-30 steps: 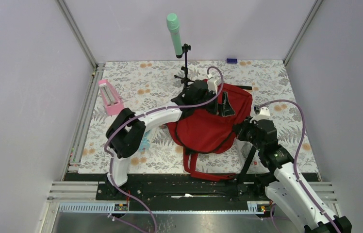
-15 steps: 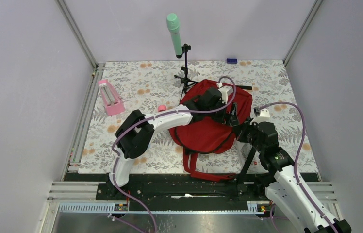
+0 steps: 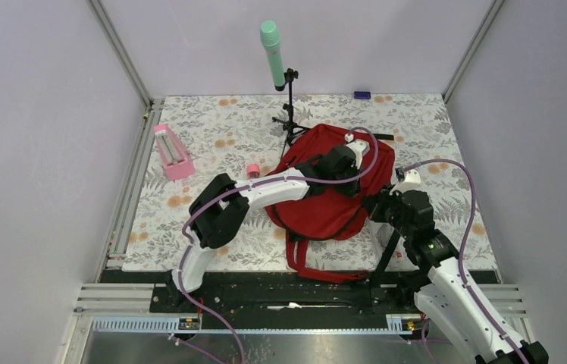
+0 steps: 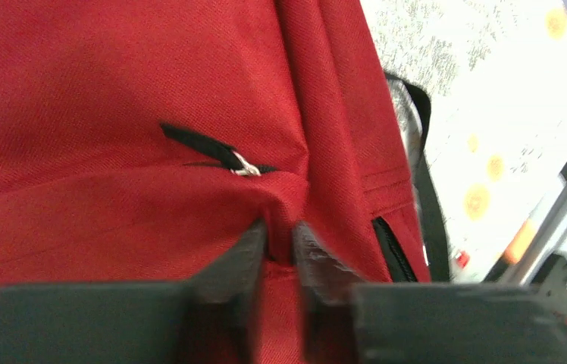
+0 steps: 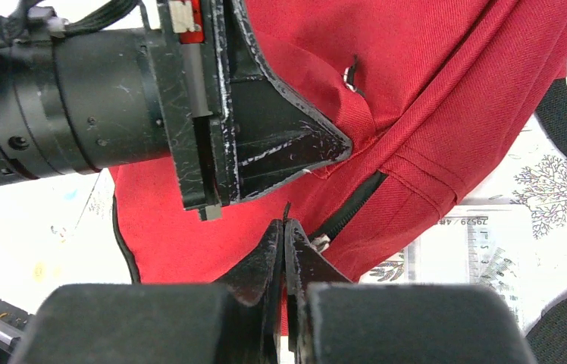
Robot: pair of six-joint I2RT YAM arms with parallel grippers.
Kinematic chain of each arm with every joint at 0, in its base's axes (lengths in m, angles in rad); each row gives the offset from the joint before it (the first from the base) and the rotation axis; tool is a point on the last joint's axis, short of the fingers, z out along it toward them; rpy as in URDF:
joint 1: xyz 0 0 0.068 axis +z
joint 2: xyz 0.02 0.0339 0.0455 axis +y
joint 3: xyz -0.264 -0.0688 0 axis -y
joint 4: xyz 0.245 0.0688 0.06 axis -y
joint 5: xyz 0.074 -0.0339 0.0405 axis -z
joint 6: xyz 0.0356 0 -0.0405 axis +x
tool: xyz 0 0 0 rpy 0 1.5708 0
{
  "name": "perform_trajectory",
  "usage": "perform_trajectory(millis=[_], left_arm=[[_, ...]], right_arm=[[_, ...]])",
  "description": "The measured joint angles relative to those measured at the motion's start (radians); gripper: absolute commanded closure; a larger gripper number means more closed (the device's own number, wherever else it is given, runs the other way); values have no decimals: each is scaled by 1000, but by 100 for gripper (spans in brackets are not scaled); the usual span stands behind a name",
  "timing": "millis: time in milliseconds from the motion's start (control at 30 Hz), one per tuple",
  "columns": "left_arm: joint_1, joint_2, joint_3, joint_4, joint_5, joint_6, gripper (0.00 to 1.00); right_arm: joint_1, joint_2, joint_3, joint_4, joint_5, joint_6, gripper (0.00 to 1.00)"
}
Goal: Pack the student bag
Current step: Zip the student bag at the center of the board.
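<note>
- 1 student bag (image 3: 318, 208), lying mid table (image 3: 205, 129), right of centre.
- Left end effector (image 4: 280, 241): pinching a fold of bag fabric.
- Right end effector (image 5: 286, 231): closed, beside the zipper (image 5: 356, 199).

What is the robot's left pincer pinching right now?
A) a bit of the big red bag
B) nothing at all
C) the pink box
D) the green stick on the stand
A: in the left wrist view, the left pincer has its two fingers squeezed on a raised fold of red cloth from the student bag.
</note>
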Motion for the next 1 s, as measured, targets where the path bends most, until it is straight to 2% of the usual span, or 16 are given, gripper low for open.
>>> perform_trajectory(millis=[367,500,700,1000], left_arm=[[5,25,13,65,46,-6,100],[12,25,56,61,64,-5,100],[41,25,162,33,170,11,100],[60,25,173,16,274,122,100]], right_arm=[[30,-11,-2,11,30,2,100],[103,-4,-3,15,72,-13,100],[248,14,-3,51,180,-59,100],[350,104,-3,86,325,-35,100]])
